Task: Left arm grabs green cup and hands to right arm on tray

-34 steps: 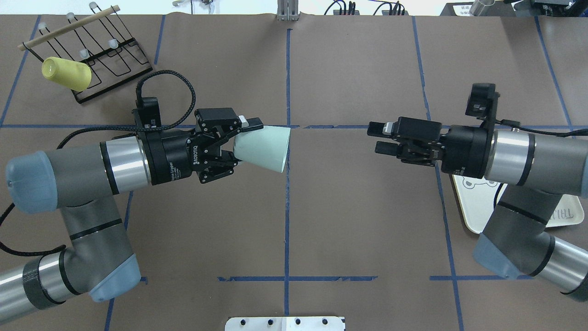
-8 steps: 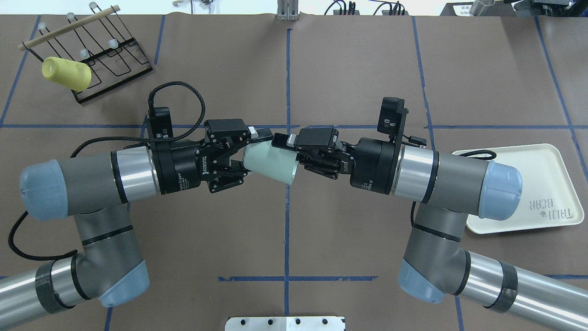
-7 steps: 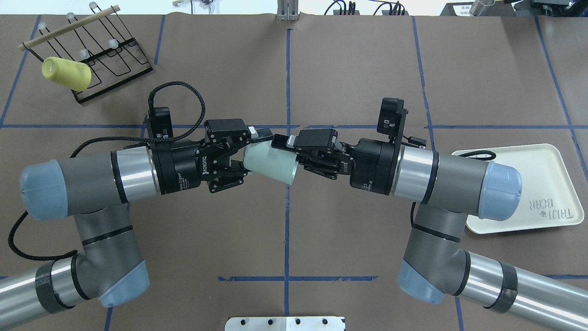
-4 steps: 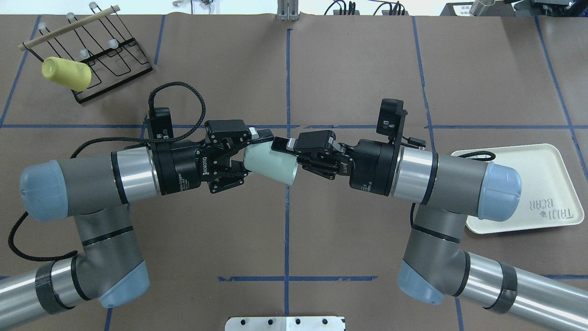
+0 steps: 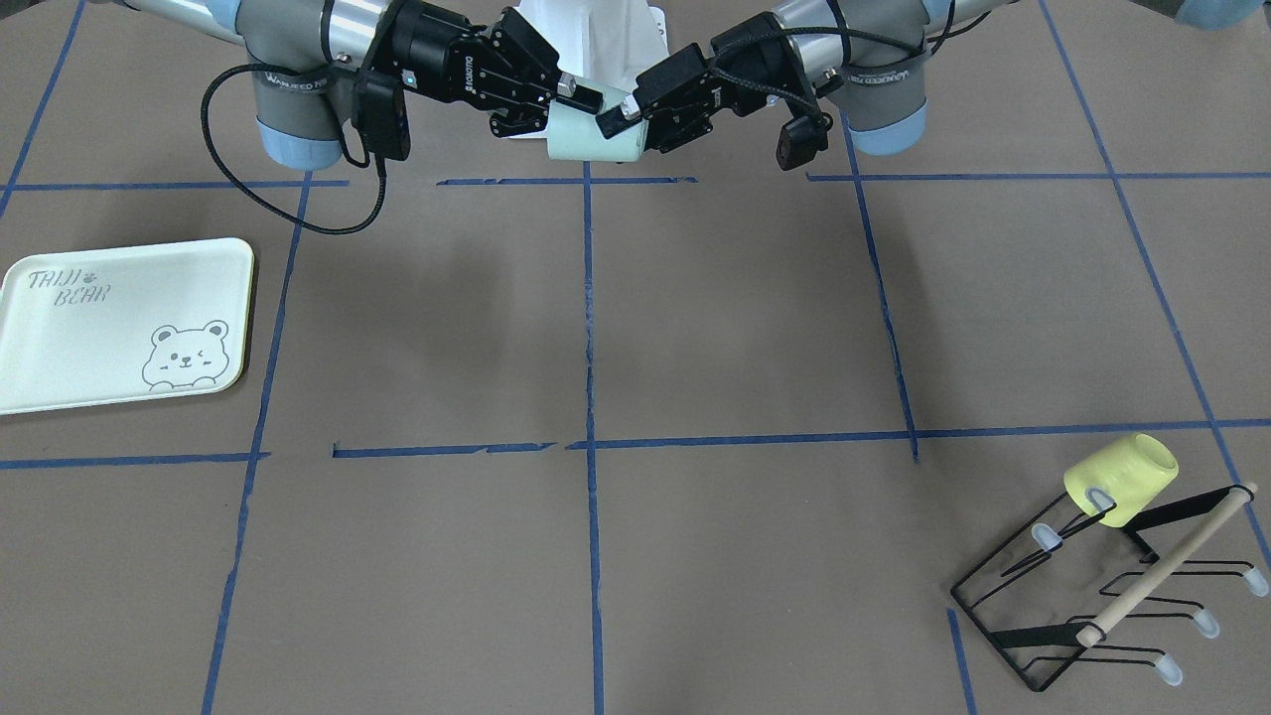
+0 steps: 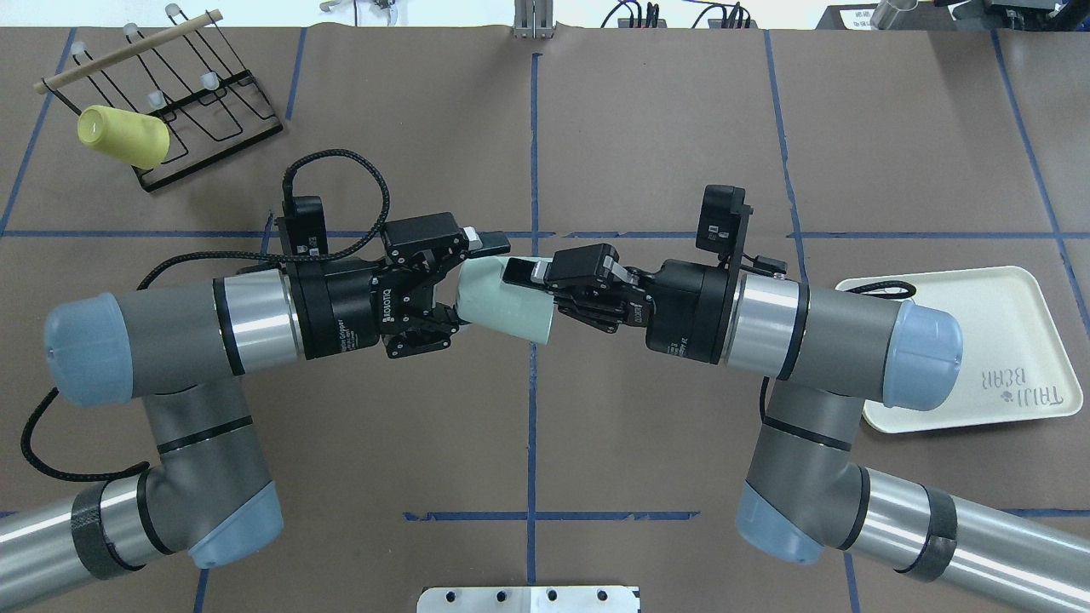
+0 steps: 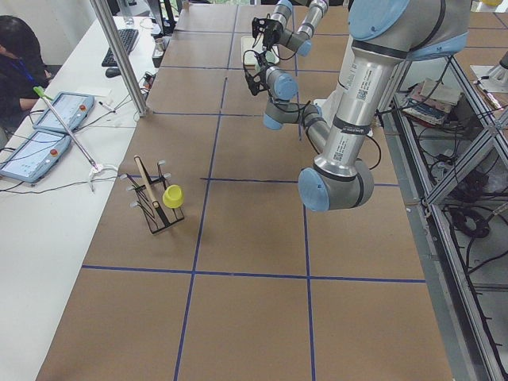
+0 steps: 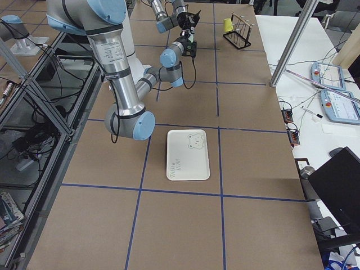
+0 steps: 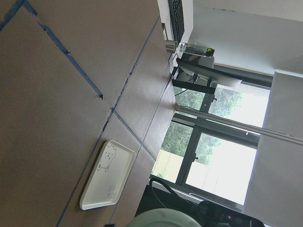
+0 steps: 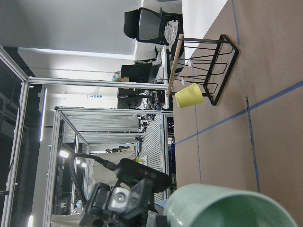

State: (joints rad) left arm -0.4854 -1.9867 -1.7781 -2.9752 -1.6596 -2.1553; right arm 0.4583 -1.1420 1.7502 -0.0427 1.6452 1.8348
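The green cup [image 6: 507,294] lies on its side in the air above the table's middle, between both grippers. My left gripper [image 6: 473,285] is opening around the cup's narrow base end. My right gripper [image 6: 536,294] is shut on its wide rim end, one finger [image 6: 521,271] lying across the cup's upper side. In the front view the cup [image 5: 596,137] hangs between the right gripper [image 5: 571,114] and the left gripper [image 5: 635,129]. The cup's mouth fills the bottom of the right wrist view [image 10: 222,208]. The tray [image 6: 1005,340] lies bare at the table's right.
A black wire rack [image 6: 196,111] with a wooden bar stands at the far left corner, and a yellow cup [image 6: 123,136] hangs on it. A white mounting bracket [image 6: 528,598] sits at the table's near edge. Blue tape lines cross the brown table.
The right gripper came in from the right and closed its fingers onto the cup's rim end. The left arm and the cup have shifted slightly to the right.
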